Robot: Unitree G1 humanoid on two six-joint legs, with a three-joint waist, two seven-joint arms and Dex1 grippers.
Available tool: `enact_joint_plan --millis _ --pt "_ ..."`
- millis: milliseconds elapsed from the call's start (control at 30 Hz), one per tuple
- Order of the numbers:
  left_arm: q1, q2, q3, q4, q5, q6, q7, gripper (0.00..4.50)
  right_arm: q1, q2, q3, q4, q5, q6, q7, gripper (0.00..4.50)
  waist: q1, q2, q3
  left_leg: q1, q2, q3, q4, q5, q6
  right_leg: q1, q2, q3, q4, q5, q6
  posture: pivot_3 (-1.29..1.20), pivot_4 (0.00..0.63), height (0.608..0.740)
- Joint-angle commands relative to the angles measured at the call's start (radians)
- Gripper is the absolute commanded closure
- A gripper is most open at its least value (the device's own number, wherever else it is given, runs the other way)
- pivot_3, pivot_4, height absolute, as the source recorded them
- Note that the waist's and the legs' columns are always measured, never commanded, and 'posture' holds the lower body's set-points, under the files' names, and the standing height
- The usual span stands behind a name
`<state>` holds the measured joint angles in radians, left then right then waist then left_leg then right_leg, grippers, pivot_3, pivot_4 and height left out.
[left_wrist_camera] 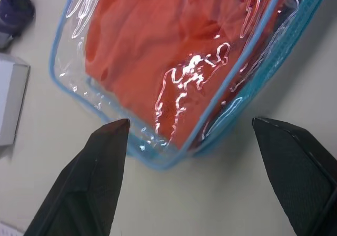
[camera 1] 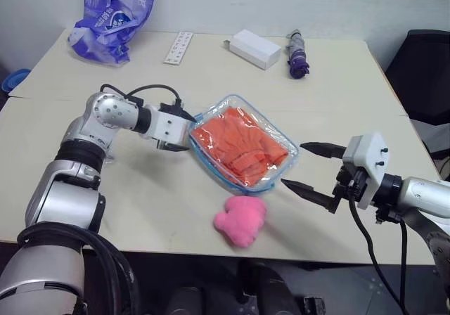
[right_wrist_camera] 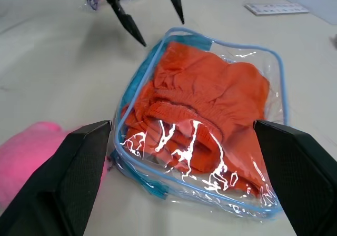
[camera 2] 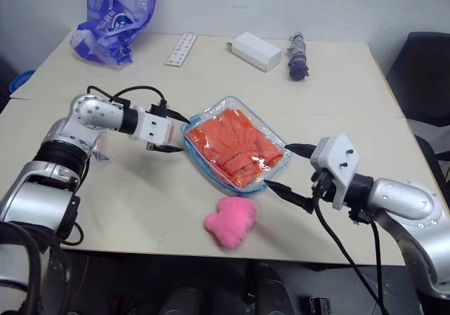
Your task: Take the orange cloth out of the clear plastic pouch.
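The clear plastic pouch [camera 1: 235, 104] with light blue edging lies flat at the middle of the table, and the orange cloth [camera 1: 242, 143] is folded inside it. My left gripper [camera 1: 186, 133] is open at the pouch's left corner, one finger on either side of that corner, apart from it in the left wrist view [left_wrist_camera: 189, 123]. My right gripper [camera 1: 292, 164] is open just off the pouch's right edge, its fingers spread wide and pointing at the pouch [right_wrist_camera: 200, 194]. Neither gripper holds anything.
A pink plush lump [camera 1: 241, 220] lies near the table's front edge, just below the pouch. At the back are a blue-purple printed bag [camera 1: 112, 16], a white strip [camera 1: 178, 48], a white box [camera 1: 255, 48] and a purple bundle [camera 1: 297, 53]. A black chair [camera 1: 425, 69] stands at the right.
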<state>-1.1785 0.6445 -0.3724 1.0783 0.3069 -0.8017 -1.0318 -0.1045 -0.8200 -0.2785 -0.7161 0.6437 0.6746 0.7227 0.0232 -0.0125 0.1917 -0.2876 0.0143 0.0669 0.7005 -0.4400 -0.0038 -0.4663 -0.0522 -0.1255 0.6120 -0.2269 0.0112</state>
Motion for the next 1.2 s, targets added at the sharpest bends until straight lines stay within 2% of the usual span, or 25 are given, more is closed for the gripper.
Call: enact_joint_plan --millis 33,133,267,333,433,600,700,833,900,1067,1200 --pt "-0.055 -0.006 -0.007 0.060 0.045 -0.048 0.053 0.59 0.002 -0.016 -0.052 -0.051 0.029 0.011 -0.023 0.00 0.000 0.000 0.000 0.000 0.000 0.000 0.000 0.000 0.000 0.000 0.000 0.000 0.000 0.000 0.000 0.00 0.150 0.740" --pt "-0.074 -0.041 0.017 0.092 0.020 -0.022 0.042 1.19 0.008 -0.024 -0.075 -0.060 0.046 0.025 -0.026 0.00 0.002 0.000 0.000 0.001 0.000 -0.002 0.000 0.000 0.001 0.000 -0.001 -0.002 0.000 0.000 0.000 0.00 0.150 0.740" --pt "-0.055 -0.059 0.029 0.093 0.020 0.044 0.054 2.41 0.016 -0.028 -0.077 -0.069 0.052 0.029 -0.026 0.00 0.002 0.000 0.000 0.001 -0.001 -0.002 0.000 0.000 0.002 0.000 -0.002 -0.002 0.000 0.000 0.000 0.00 0.150 0.740" --pt "-0.033 -0.063 0.034 0.077 0.012 0.059 0.047 2.41 0.018 -0.029 -0.072 -0.068 0.051 0.026 -0.027 0.00 0.000 0.000 0.000 0.001 -0.001 -0.003 0.000 0.000 0.002 0.000 -0.002 -0.003 0.000 0.000 0.000 0.00 0.150 0.740" --pt "0.011 -0.055 0.053 0.034 -0.021 0.072 -0.005 3.02 0.009 -0.028 -0.062 -0.060 0.050 0.024 -0.028 0.00 -0.001 0.000 0.000 0.001 -0.001 -0.002 0.000 0.000 0.002 0.000 -0.002 -0.002 0.000 0.000 0.000 0.00 0.150 0.740" --pt "0.081 -0.027 0.088 -0.074 -0.064 0.158 -0.048 4.48 -0.010 -0.031 -0.050 -0.040 0.047 0.019 -0.018 0.00 0.000 0.000 0.000 0.003 0.000 -0.002 0.000 0.000 0.002 0.000 -0.002 -0.002 0.000 0.000 0.000 0.00 0.150 0.740" --pt "0.149 -0.005 0.106 -0.205 -0.080 0.294 -0.070 4.48 -0.025 -0.033 -0.041 -0.028 0.044 0.019 -0.013 0.00 -0.002 0.000 0.000 0.004 0.000 -0.002 0.000 0.000 0.002 0.000 -0.003 -0.002 0.001 0.000 0.000 0.00 0.150 0.740" --pt "0.318 -0.082 0.228 -0.655 -0.065 1.042 0.120 4.48 -0.032 -0.032 -0.024 -0.023 0.038 0.013 -0.012 0.00 -0.001 0.000 0.000 0.004 0.002 -0.003 0.000 0.001 0.003 0.001 -0.003 -0.001 0.001 0.000 0.000 0.00 0.150 0.740" --pt "0.414 -0.124 0.242 -0.894 -0.048 1.299 0.146 4.48 -0.018 -0.032 -0.014 -0.024 0.026 0.006 -0.007 0.00 0.000 0.000 0.000 0.004 0.002 -0.004 0.000 0.001 0.003 0.001 -0.004 -0.001 0.001 0.000 0.000 0.00 0.150 0.740" --pt "0.534 -0.239 0.215 -1.214 -0.002 1.676 0.278 4.48 0.022 -0.043 0.007 -0.030 -0.015 -0.016 0.007 0.00 0.004 0.000 0.000 0.003 0.002 -0.006 0.000 0.001 0.003 0.004 -0.004 0.002 0.001 0.001 0.001 0.00 0.150 0.740" --pt "0.579 -0.267 0.167 -1.343 0.010 1.826 0.336 4.48 0.059 -0.068 0.020 -0.020 -0.067 -0.047 0.036 0.00 0.004 0.000 0.000 0.003 0.001 -0.008 -0.001 0.001 0.004 0.004 -0.004 0.005 0.001 0.001 0.002 0.00 0.150 0.740"
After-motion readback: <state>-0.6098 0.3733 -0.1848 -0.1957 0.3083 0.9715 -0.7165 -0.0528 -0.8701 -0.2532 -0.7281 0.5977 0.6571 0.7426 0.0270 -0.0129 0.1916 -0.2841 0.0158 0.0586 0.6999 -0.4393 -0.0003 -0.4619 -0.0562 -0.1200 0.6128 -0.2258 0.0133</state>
